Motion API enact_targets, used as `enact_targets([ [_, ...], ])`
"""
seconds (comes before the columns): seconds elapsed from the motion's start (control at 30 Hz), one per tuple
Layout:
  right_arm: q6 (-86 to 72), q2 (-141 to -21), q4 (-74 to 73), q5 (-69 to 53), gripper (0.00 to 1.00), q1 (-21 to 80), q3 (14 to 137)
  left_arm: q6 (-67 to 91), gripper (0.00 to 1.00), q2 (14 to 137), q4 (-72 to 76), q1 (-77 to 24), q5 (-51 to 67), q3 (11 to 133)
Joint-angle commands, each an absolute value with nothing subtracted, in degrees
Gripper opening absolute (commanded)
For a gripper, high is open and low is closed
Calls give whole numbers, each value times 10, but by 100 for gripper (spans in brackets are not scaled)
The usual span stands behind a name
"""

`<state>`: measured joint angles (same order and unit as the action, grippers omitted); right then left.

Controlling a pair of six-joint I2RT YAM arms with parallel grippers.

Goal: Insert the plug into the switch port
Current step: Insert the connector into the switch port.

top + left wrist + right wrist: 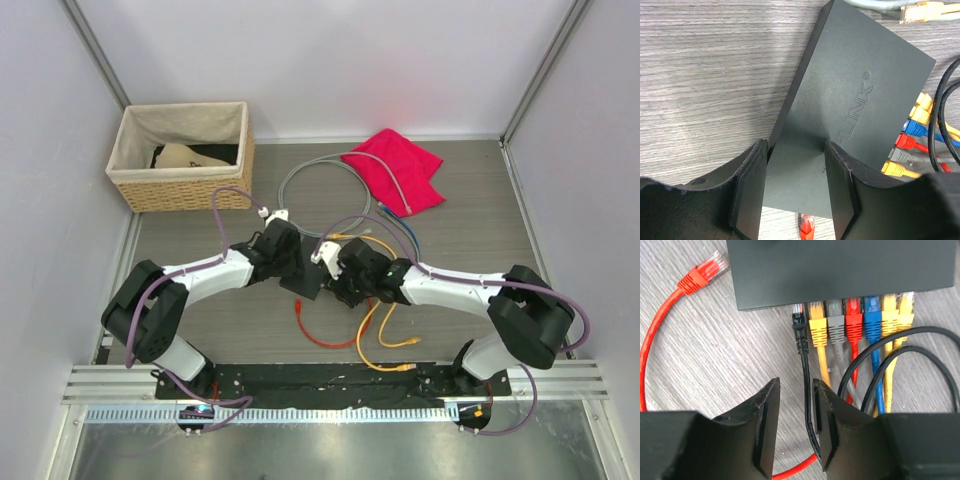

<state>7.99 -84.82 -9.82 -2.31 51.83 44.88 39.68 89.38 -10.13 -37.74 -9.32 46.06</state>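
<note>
Switch cut off at top edge, beyond right gripper jaws. Black plug just ahead of them: seating unclear. Red plug between left gripper jaws, clipped by bottom edge.

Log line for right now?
left pincer: at switch end | right pincer: loose around black cable | black plug: at end port, seemingly part-in

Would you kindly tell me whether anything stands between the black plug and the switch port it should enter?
Nothing visible does. The black plug sits at the end port of the switch, beside the nearest yellow plug; whether it is fully seated is unclear.
</note>
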Motion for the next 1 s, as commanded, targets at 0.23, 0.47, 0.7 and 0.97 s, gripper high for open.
enact_targets([
  [0.23,88,-880,-108,-44,37,507,487,379,51,940,-192,-382,-52,421],
  [0.47,93,-903,-107,-46,36,504,495,379,51,940,-189,-382,-45,422],
  [0.7,98,-918,-104,-47,26,503,496,379,50,942,-187,-382,-40,420],
  [0.97,102,-927,-77,-54,1,503,511,374,51,946,-174,-382,-4,415],
])
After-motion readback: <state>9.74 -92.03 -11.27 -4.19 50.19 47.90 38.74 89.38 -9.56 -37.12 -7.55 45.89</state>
